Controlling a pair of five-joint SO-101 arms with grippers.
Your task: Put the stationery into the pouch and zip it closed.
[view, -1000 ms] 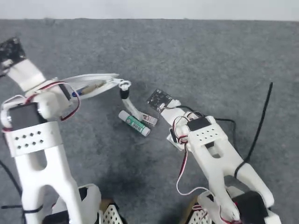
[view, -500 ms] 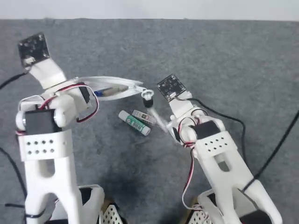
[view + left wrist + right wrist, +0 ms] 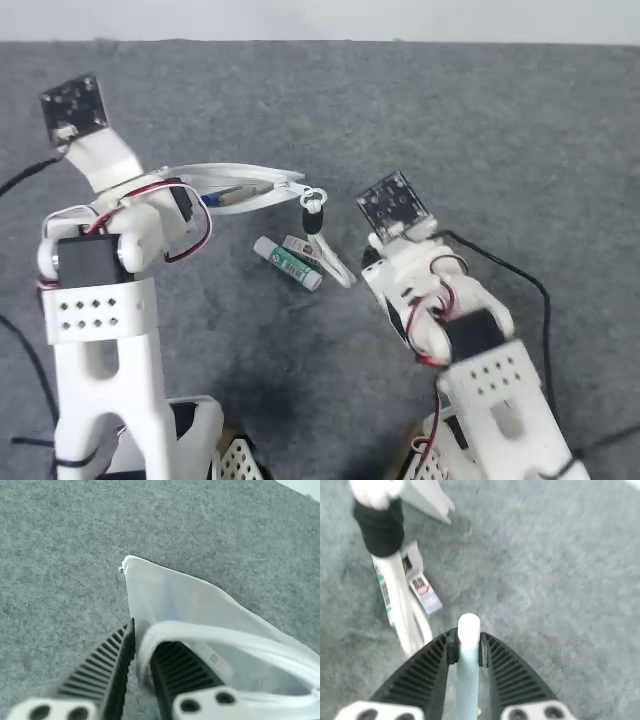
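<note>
A translucent white pouch (image 3: 235, 186) hangs off the grey table, and my left gripper (image 3: 137, 662) is shut on its zip edge (image 3: 200, 630). A pen-like item with a blue part (image 3: 225, 196) lies inside it. From the pouch's right end hangs a ring with a black bead (image 3: 313, 222) and a white pull strap (image 3: 332, 262). My right gripper (image 3: 468, 640) is shut on a pale blue tube with a white end. A green-and-white glue stick (image 3: 288, 263) and a small labelled eraser-like piece (image 3: 308, 250) lie on the table under the strap; both also show as the glue stick (image 3: 384, 592) and small piece (image 3: 425, 592).
Grey felt covers the table (image 3: 450, 120), open at the back and right. A black cable (image 3: 535, 285) runs beside the right arm. The two arm bases stand at the near edge.
My right gripper has lifted the pale blue tube. The left arm shifted right a second ago, then stayed still.
</note>
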